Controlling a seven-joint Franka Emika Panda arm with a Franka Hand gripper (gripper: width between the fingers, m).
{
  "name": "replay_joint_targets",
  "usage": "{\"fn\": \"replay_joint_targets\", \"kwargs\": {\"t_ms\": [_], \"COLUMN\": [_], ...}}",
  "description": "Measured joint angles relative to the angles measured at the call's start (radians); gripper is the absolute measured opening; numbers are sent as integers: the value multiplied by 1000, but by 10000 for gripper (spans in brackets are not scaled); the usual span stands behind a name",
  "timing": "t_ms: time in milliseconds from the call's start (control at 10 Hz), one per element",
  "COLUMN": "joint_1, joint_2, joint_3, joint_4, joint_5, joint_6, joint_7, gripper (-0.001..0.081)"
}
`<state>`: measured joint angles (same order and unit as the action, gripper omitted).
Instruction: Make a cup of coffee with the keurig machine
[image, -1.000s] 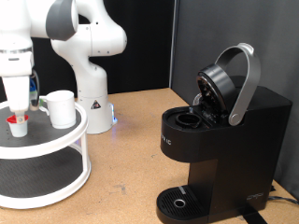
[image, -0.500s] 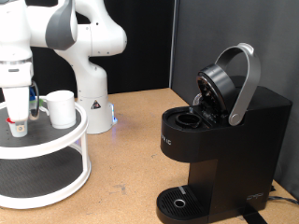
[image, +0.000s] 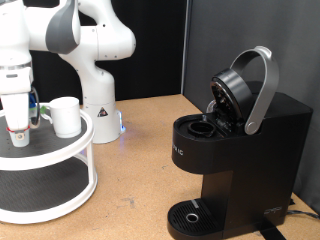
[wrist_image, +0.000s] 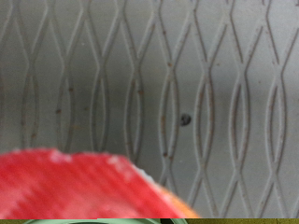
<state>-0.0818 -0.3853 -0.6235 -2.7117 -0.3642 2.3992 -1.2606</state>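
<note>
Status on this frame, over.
Claw low over pod on tray. Cup beside it, untouched. Keurig lid open, chamber unloaded. Nothing blocking.

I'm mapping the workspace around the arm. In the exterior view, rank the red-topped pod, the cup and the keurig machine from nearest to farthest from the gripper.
1. Red-topped pod: right under the gripper, on the tiered stand.
2. Cup: beside it, toward the view's right.
3. Keurig machine: far on the view's right.
</note>
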Motion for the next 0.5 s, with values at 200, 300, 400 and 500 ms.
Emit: {"fn": "replay_joint_targets", "kwargs": {"t_ms": [200,300,400,500], "joint_1": [0,0,0,0], "joint_2": [0,0,1,2], "joint_3": [-2,-2,-2,-2], "joint_4": [0,1,2,5], "joint_5": [0,0,1,4], "joint_6": [0,0,-1,-4], "joint_7": [0,1,2,2], "gripper": [577,427,427,428]}}
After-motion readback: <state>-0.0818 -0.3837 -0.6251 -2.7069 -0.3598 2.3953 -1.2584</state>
